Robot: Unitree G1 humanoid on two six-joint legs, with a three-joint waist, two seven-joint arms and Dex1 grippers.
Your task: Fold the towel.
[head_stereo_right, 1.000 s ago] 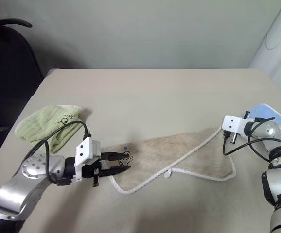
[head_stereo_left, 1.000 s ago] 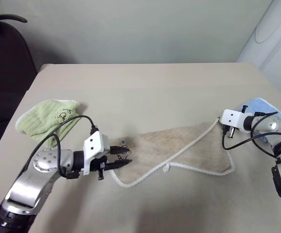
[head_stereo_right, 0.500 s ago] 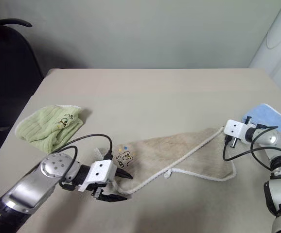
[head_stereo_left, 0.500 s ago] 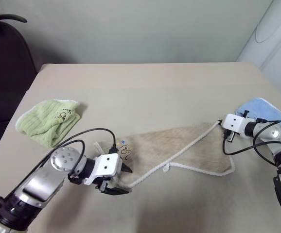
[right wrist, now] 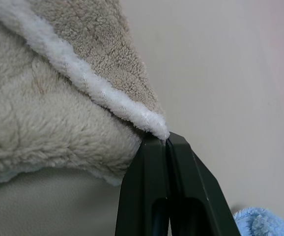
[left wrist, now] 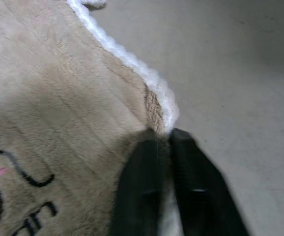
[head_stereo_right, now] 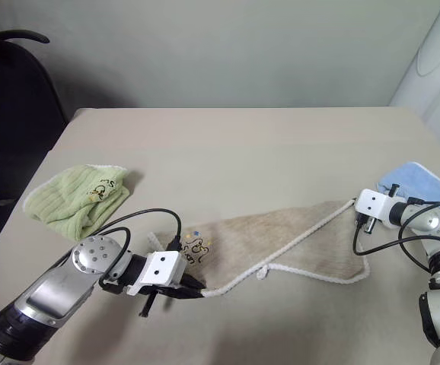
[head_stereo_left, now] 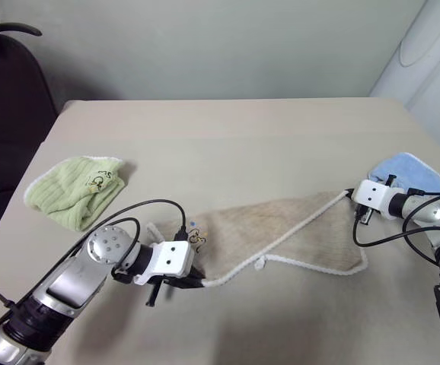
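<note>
Now the left claw (head_stereo_right: 192, 290) has clamped onto the towel (head_stereo_right: 281, 239) edge.

beige towel (head_stereo_left: 281, 232), half-folded, flat on table

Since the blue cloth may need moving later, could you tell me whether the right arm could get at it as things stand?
Probably not yet: the light-blue cloth lies just beyond the right gripper, but that gripper is shut on the towel corner and would have to let go first.
</note>
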